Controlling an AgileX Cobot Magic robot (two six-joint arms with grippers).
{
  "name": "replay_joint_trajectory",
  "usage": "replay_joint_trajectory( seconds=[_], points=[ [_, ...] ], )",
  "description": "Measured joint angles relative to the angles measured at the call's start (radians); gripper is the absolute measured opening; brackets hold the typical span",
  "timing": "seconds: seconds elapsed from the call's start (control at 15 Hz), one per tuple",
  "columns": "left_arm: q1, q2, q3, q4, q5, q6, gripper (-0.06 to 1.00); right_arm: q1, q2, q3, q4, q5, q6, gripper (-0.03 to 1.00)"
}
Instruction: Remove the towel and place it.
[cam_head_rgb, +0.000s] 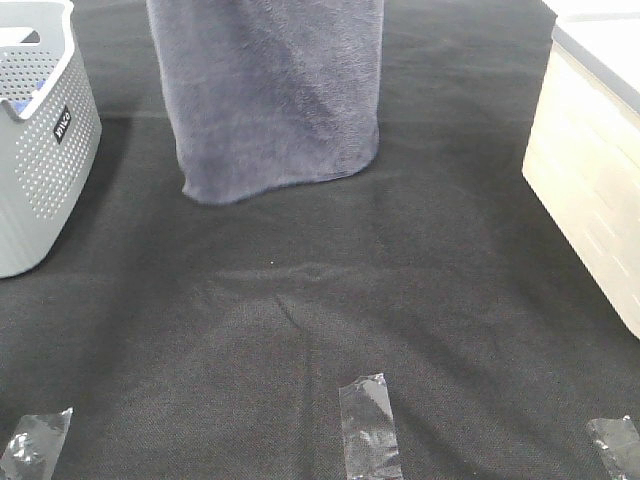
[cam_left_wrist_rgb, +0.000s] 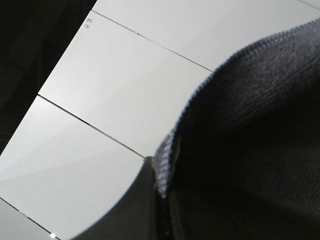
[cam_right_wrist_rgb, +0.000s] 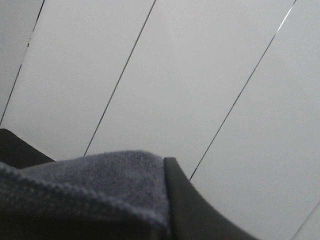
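Towel (cam_head_rgb: 275, 100) hangs over cloth (cam_head_rgb: 420, 300), ext view; wrist cams alone show L gripper (cam_left_wrist_rgb: 159, 192), R gripper (cam_right_wrist_rgb: 167, 200) clamped on it.

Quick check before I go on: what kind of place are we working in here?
Probably a staged test bench, not a home: black cloth over the table, clear tape strips marking spots, a perforated grey basket and a hanging towel as laundry props.

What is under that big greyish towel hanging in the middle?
Only the black table cloth shows under the towel, whose lower edge hangs close to it. The cloth behind the towel is covered, so anything there cannot be seen.
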Motion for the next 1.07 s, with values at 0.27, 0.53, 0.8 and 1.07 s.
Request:
replay_joint_trajectory(
  seconds=[0.27,0.53,0.8,1.07],
  points=[
    [0.021,0.269,-0.356,-0.059,-0.057,0.0,0.0,-0.104,0.087,-0.007,-0.002,-0.204,0.11,0.02],
    [0.021,0.495,-0.65,-0.059,-0.035,-0.019,0.0,-0.154,0.139,-0.008,0.007,-0.314,0.133,0.02],
    [0.021,0.585,-0.742,-0.059,-0.029,-0.046,0.0,-0.193,0.178,-0.045,0.074,-0.395,0.134,0.02],
    [0.021,0.586,-0.746,-0.06,-0.026,-0.054,0.0,-0.195,0.178,-0.046,0.079,-0.396,0.153,0.02]
  ],
)
